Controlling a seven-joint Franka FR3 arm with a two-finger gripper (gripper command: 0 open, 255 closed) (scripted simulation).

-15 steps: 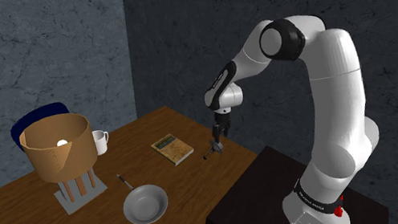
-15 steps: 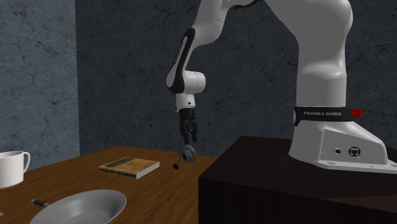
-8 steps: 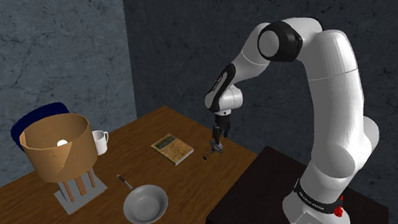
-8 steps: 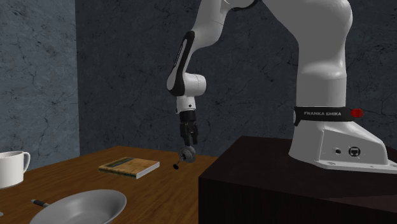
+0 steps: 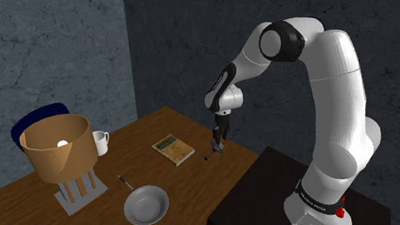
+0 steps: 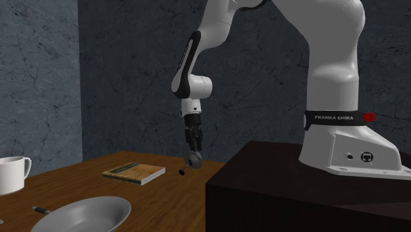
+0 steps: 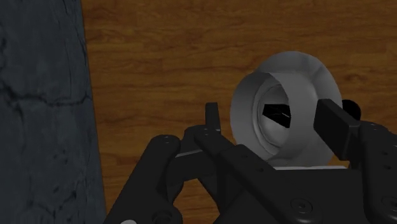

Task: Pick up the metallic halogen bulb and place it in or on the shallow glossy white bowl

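Arm: the white arm [image 5: 325, 89] rises from its dark stand [image 5: 260, 196] and bends down toward the near corner of the desk [image 5: 33, 206].
Gripper: the gripper [image 5: 216, 139] points almost straight down, its fingers still apart around the halogen bulb [image 5: 215, 149].
Gripper, second exterior view: the gripper [image 6: 193, 151] hangs under the wrist with the halogen bulb [image 6: 193, 160] at its tips.
Halogen bulb: a small grey reflector cup, just over the wood by the desk [image 6: 79, 188] edge nearest the stand [image 6: 263, 191]. I cannot tell whether it touches the surface.
Wrist view: the halogen bulb [image 7: 283, 137] shows its open cup between the two black fingers of the gripper [image 7: 271, 114]. One finger [image 7: 334, 124] lies across its rim and the other sits just beside the opposite rim.
Under the gripper: brown wood of the desk [image 7: 165, 57], with a dark mottled surface past its edge.
Book: a thin book [image 5: 173, 149] lies flat just to the shoulder view's left of the bulb (also seen as the book [image 6: 134, 173]).
Pan: a grey pan [image 5: 146, 205] with a short handle sits nearer the front edge, well apart from the bulb.
Mug: a white mug [image 5: 101, 141] stands beside a brown round container [image 5: 55, 149] on a small rack.
Chair: a blue chair back [image 5: 29, 123] shows behind the container.
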